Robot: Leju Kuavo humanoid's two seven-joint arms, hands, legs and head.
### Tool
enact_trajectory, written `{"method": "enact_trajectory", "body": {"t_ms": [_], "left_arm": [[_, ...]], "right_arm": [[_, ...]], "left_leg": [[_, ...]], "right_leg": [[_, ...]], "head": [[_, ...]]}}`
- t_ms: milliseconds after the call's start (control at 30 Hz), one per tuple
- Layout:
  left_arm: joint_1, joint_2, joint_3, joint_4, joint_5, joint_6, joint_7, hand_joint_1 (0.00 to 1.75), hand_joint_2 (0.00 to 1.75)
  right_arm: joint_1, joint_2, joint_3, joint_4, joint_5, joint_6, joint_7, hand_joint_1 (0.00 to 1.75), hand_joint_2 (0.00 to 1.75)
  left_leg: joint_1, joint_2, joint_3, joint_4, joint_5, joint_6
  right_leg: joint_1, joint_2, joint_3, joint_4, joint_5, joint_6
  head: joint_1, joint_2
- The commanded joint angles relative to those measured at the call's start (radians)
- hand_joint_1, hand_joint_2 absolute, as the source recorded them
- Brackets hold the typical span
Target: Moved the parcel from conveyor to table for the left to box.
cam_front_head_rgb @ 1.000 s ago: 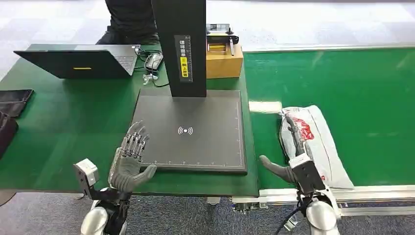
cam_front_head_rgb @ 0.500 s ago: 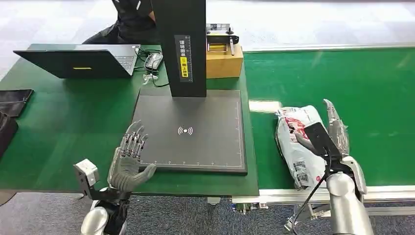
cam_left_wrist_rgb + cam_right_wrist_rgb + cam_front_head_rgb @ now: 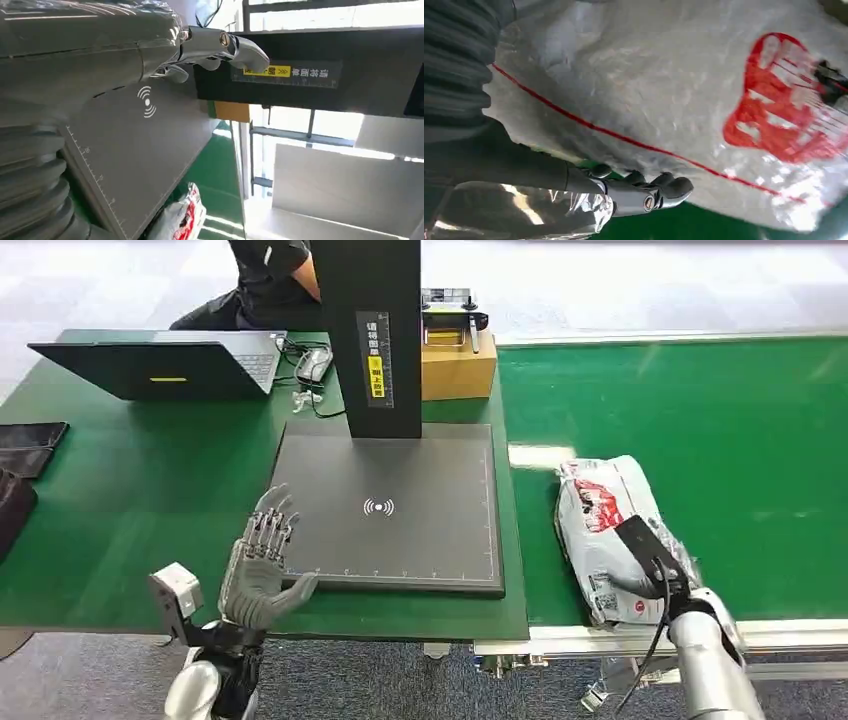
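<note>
Right hand on the parcel at the conveyor's near edge

Head view: the right hand [image 3: 655,565] lies on the parcel [image 3: 605,530], whose long axis runs away from the robot on the conveyor [image 3: 720,420]; the left hand [image 3: 262,565], fingers apart, empty, is held up above the table's near edge, with the parcel well off beyond the scanner plate [image 3: 395,505]. Right wrist view: the fingers reach along the bag's side, though I cannot tell whether it is gripped.

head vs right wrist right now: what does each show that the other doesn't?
Head view alone: the left hand open at the near edge of the black scanner pad, the laptop, the cardboard box, a person behind the table.

Right wrist view alone: the fingers stretched at the parcel's edge, and a thin red line across the plastic.

Both: the white parcel with its red print, the right hand against it, green conveyor.
</note>
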Motion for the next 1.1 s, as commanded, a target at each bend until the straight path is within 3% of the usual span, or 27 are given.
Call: {"method": "enact_trajectory", "body": {"t_ms": [33, 267, 300, 900, 1100], "left_arm": [[-0.018, 0.034, 0.0, 0.021, -0.005, 0.006, 0.018, 0.0, 1.75], [-0.006, 0.039, -0.01, 0.011, -0.011, 0.03, 0.022, 0.0, 1.75], [-0.001, 0.039, -0.01, 0.003, -0.01, 0.033, 0.024, 0.0, 1.75], [0.016, 0.046, -0.018, -0.01, 0.0, 0.057, 0.033, 0.0, 1.75], [0.029, 0.04, -0.006, -0.03, 0.005, 0.058, 0.033, 0.0, 1.75]], "right_arm": [[-0.013, -0.033, 0.084, 0.211, -0.016, 0.1, 0.052, 0.0, 1.75], [-0.01, -0.054, 0.159, 0.235, -0.004, 0.103, 0.106, 0.05, 1.75], [-0.005, -0.05, 0.16, 0.227, -0.01, 0.099, 0.106, 1.75, 1.75], [0.057, -0.032, 0.181, 0.126, -0.075, 0.071, 0.097, 1.75, 1.75], [0.074, 0.01, 0.143, 0.031, -0.151, 0.05, 0.044, 1.75, 1.75]], "left_leg": [[0.001, 0.0, 0.002, -0.001, 0.0, -0.002], [0.001, -0.001, 0.004, -0.001, 0.0, -0.002], [0.002, -0.002, 0.005, -0.002, 0.001, -0.003], [0.002, -0.003, 0.009, -0.002, 0.0, -0.002], [0.002, -0.002, 0.008, -0.002, 0.0, -0.002]], "right_leg": [[0.001, 0.0, 0.002, -0.002, 0.0, 0.001], [0.001, -0.001, 0.005, -0.002, 0.0, 0.001], [0.001, -0.001, 0.006, -0.003, 0.0, 0.002], [0.002, -0.002, 0.01, -0.004, 0.0, 0.001], [0.002, -0.002, 0.01, -0.004, 0.0, 0.002]], "head": [[0.0, 0.0], [0.0, 0.0], [0.0, 0.0], [0.0, 0.0], [0.0, 0.0]]}}
